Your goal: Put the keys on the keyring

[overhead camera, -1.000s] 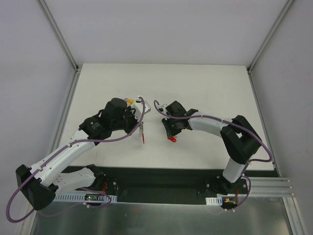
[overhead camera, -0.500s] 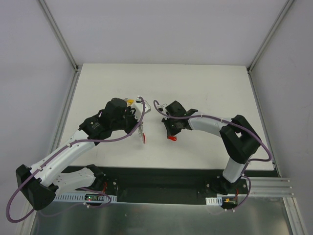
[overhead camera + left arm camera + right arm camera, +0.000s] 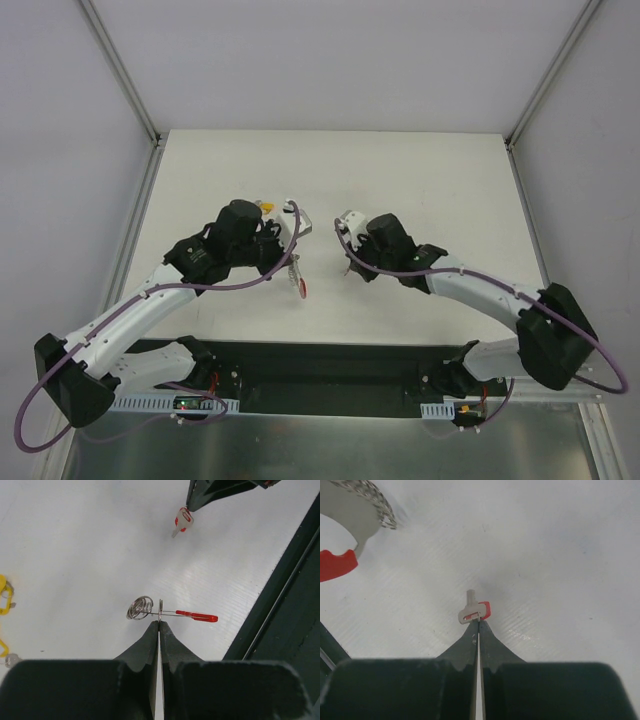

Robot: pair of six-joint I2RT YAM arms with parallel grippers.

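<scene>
My left gripper (image 3: 159,622) is shut on the keyring (image 3: 150,611), which I see edge-on: its metal coil lies to the left and its red half (image 3: 197,616) to the right. In the top view the keyring (image 3: 302,288) hangs at the left gripper (image 3: 293,272) well above the table. My right gripper (image 3: 478,621) is shut on a small key (image 3: 474,611) with a white body and a red head. That key (image 3: 182,520) hangs from the right fingertips ahead of the keyring. The right wrist view shows the keyring (image 3: 340,560) at upper left, apart from the key.
Yellow-headed keys (image 3: 4,596) lie on the white table (image 3: 430,180) to the left of the left gripper, and show as a yellow spot (image 3: 266,208) behind the left wrist. The table's dark front edge (image 3: 280,610) runs close on the right.
The right gripper has shut on the red-and-white key and its arm has swung out to the right, wrist turned toward the keyring. The left gripper and keyring shifted slightly down-right.
</scene>
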